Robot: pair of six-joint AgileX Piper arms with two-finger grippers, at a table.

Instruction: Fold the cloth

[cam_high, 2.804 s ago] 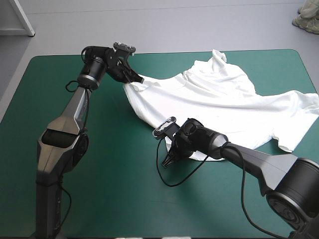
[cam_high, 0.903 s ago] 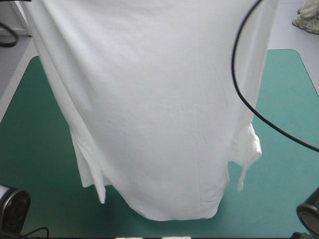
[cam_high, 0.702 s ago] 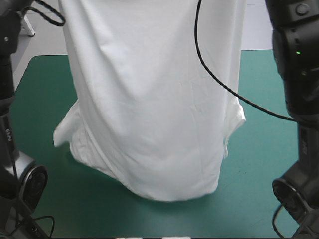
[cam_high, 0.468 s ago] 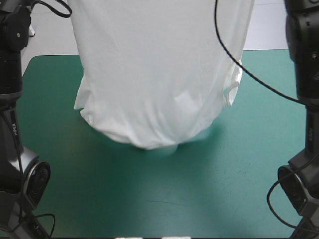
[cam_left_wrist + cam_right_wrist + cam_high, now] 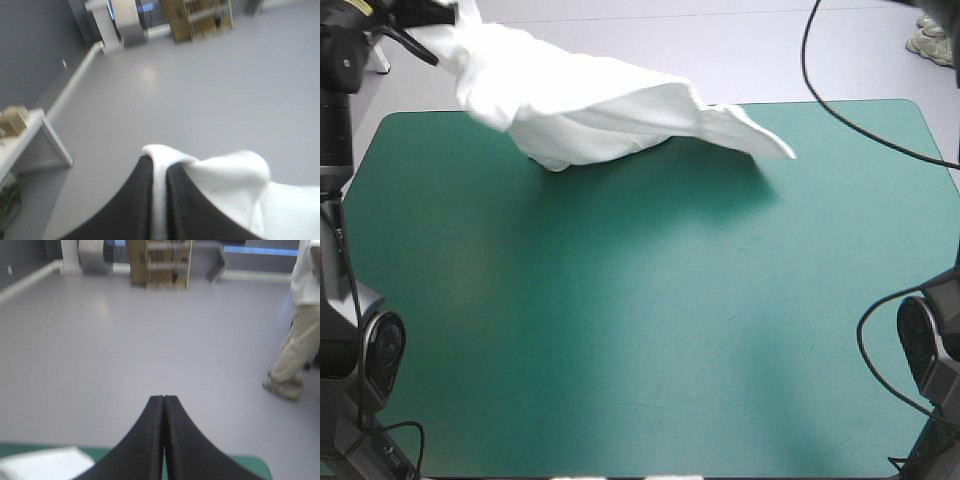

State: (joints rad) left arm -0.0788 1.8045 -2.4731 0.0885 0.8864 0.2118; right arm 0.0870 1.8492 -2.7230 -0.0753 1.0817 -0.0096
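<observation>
Left gripper (image 5: 159,161) pinches the T-shirt (image 5: 590,115) above the table's (image 5: 640,330) eleven o'clock corner—the rest drapes toward one o'clock. Right gripper (image 5: 163,399), closed and empty, leaves a single hold—dragging could bunch it.

White T-shirt (image 5: 220,185) in left pincer (image 5: 160,167)

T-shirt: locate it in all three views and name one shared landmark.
High view: T-shirt over the far left corner of the teal-green cover, one tip trailing along its far edge.
Left wrist view: T-shirt pinched in the left end effector, spilling to one side.
Right wrist view: a white patch beside the shut right end effector.
Landmark: the teal-green cover, in the high and right wrist views only.
</observation>
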